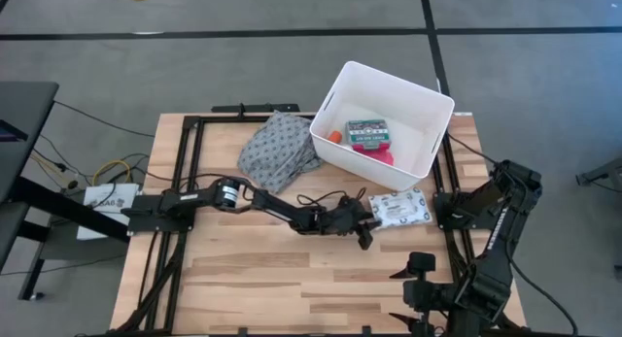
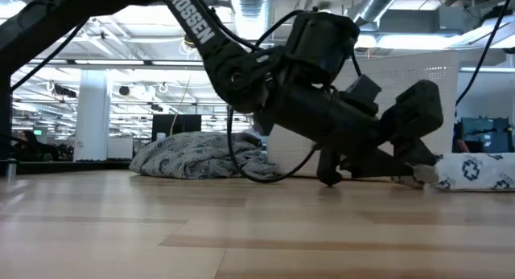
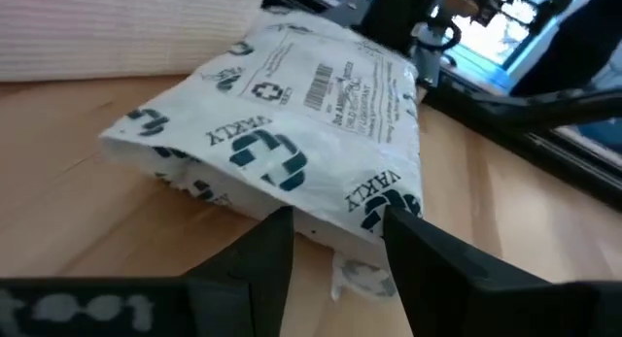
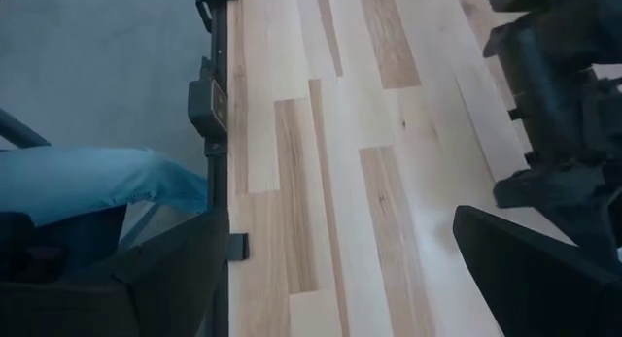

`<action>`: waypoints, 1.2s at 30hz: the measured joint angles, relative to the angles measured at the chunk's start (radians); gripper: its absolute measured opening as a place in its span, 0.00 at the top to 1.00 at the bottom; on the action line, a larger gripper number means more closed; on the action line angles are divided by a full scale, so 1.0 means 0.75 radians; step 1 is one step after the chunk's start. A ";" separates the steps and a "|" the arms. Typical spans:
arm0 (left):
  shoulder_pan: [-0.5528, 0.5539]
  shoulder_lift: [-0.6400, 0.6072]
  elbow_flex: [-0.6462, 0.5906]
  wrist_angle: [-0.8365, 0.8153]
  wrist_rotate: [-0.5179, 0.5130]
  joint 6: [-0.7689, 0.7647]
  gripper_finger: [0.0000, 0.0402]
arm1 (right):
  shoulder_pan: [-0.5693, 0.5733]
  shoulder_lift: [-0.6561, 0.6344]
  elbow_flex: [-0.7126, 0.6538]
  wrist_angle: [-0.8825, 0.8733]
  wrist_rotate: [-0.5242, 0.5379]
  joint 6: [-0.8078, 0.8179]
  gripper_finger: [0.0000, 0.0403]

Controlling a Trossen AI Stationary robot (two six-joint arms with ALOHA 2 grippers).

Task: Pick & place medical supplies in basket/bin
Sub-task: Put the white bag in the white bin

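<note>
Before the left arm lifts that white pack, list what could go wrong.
1. The left gripper has its fingers around only the edge of the soft white pack, so the pack may sag or slip out on the lift.
2. The bin wall stands close behind the pack; a low carry could knock it.
3. The bin already holds a green box, so the pack may land on it.

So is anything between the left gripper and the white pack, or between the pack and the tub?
Nothing visible. The left gripper, fingers open, is already at the white pack, and only bare table separates the pack from the tub.
</note>
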 joint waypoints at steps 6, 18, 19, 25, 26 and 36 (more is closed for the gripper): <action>0.002 0.005 0.077 -0.035 0.105 0.044 0.62 | 0.000 0.000 0.000 0.001 -0.002 0.000 0.03; 0.015 0.004 0.113 -0.101 0.143 -0.011 0.62 | -0.003 0.007 0.000 0.058 -0.006 -0.010 0.03; 0.020 0.004 0.114 -0.103 0.142 -0.017 0.62 | -0.006 0.007 0.000 0.058 -0.006 -0.010 0.03; 0.042 0.004 0.113 -0.112 0.180 -0.035 0.62 | -0.016 0.007 0.000 0.056 -0.006 -0.015 0.03; 0.044 0.004 0.113 -0.114 0.188 -0.035 0.62 | -0.018 0.007 0.000 0.055 -0.006 -0.023 0.03; 0.046 0.004 0.113 -0.103 0.192 0.004 0.63 | -0.020 0.008 0.000 0.055 -0.006 -0.072 0.03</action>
